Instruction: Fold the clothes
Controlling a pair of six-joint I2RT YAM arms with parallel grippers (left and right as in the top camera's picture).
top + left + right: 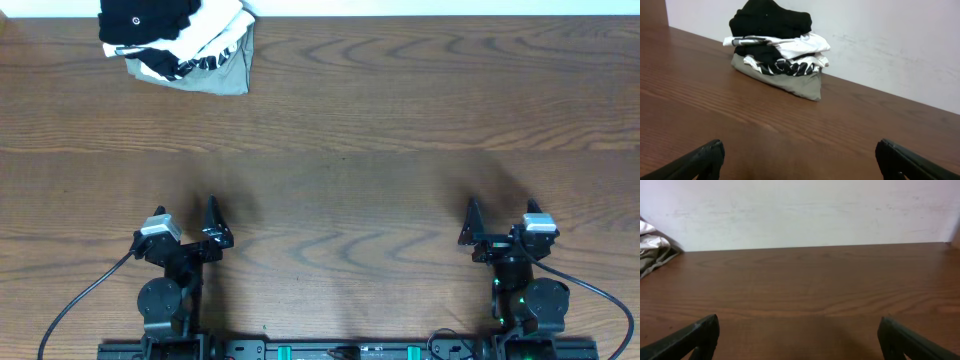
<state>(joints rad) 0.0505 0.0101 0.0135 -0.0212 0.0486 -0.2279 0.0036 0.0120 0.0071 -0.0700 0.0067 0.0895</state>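
The table (380,120) shows smooth, faintly glossy brown wood grain. At its far left corner, the clothes (140,18) are soft matt black cloth, lying on a white-and-grey bundle (225,65) of creased matt fabric. The wall (890,45) is matt white, scuffed.

We find the black garment (140,22) (771,21) bunched in a soft heap at the far left corner of the tabletop (400,120), against its far edge. It rests atop a white-and-grey bundle (215,68), and its small white logo (136,18) faces up.

Clothes (140,20) atop the bundle (218,66) (far-left corner of table (350,120))
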